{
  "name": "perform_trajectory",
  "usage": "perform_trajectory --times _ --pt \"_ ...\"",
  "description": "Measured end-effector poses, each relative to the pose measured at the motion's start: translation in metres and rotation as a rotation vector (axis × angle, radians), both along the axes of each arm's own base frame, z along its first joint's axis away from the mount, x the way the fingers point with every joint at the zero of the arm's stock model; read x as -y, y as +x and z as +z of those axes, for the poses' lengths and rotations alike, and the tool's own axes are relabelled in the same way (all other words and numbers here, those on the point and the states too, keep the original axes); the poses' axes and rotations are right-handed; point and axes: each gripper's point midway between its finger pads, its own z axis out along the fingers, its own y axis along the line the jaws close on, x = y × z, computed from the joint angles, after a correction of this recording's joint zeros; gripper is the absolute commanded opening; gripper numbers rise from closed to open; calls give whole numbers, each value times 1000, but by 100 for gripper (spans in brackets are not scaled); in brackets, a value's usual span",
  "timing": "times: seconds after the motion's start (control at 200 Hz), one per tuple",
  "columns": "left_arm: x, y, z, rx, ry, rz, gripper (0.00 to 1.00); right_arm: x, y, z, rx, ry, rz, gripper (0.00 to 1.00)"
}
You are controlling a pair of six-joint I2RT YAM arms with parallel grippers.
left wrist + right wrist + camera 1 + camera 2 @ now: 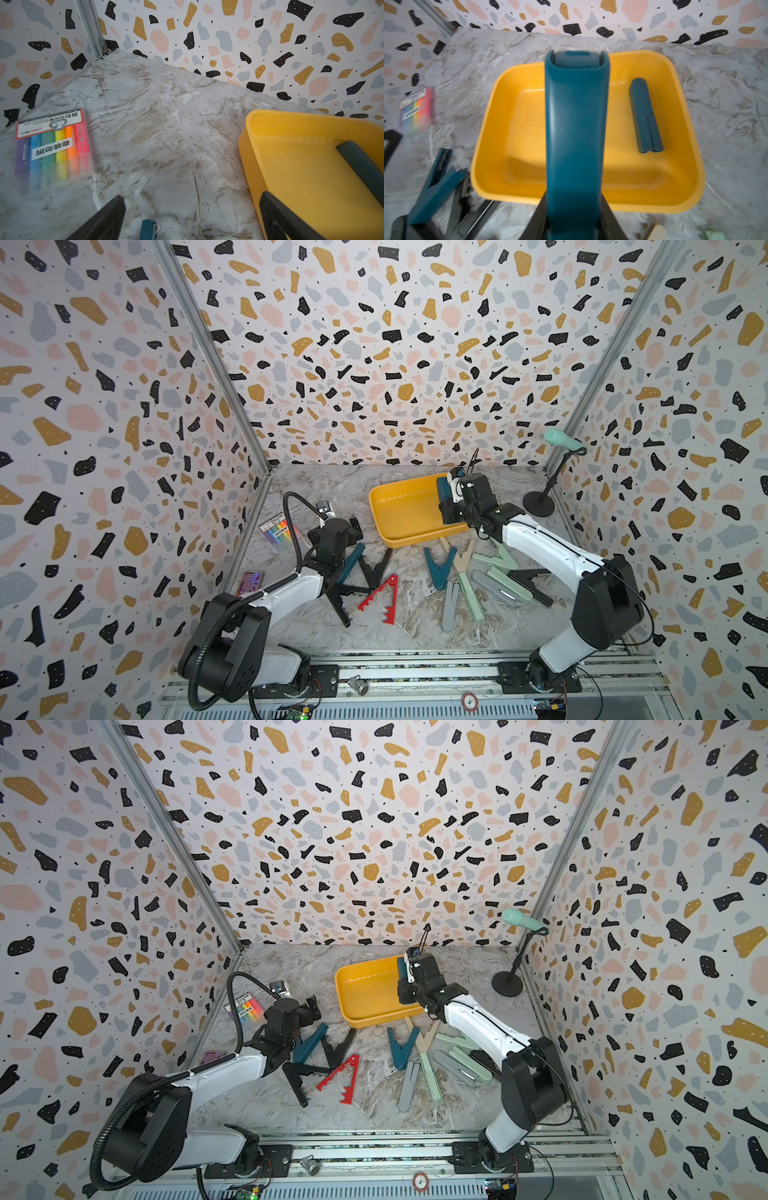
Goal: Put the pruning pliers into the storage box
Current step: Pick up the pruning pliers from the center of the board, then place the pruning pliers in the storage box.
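The mustard-yellow storage box (399, 526) (365, 1011) sits at the back middle of the marble table. My right gripper (448, 506) (574, 207) hangs over its right side, shut on dark teal pruning pliers (575, 124) that stand above the box floor. Another teal pair (645, 118) (361, 166) lies folded inside the box. My left gripper (343, 524) (192, 209) is open and empty, left of the box, just above the teal pliers (351, 562) on the table. Black (376, 568), red (380, 593), teal (438, 568), beige (457, 560), mint (471, 597) and grey (451, 605) pliers lie in front of the box.
A rainbow pen packet (277, 531) (52, 145) lies by the left wall, with a small purple card (250, 580) nearer the front. A mint microphone on a black stand (540, 502) occupies the back right corner. Patterned walls close three sides.
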Motion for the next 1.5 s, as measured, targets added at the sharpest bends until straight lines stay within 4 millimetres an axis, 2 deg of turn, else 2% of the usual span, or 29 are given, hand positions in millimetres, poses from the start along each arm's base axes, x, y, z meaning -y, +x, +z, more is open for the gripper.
perform_trajectory --times 0.1,0.175,0.33,0.45,0.656,0.971,1.502 --pt "1 0 0 0 -3 -2 100 4 37 -26 -24 -50 -17 20" --pt "1 0 0 -1 -5 -2 100 4 59 -54 -53 -95 -18 19" --pt "1 0 -1 -2 -4 -2 99 -1 77 -107 -122 -178 2 20" --pt "1 0 -1 -5 -4 -2 99 -3 90 -126 -141 -225 9 19" --pt "0 0 -1 -5 -6 -1 100 2 97 -136 -154 -264 2 20" --pt "0 -1 -1 -5 -6 -1 99 16 111 -139 -151 -298 -17 21" --pt "0 -1 -3 -11 -3 -1 99 22 116 -140 -156 -304 -19 25"
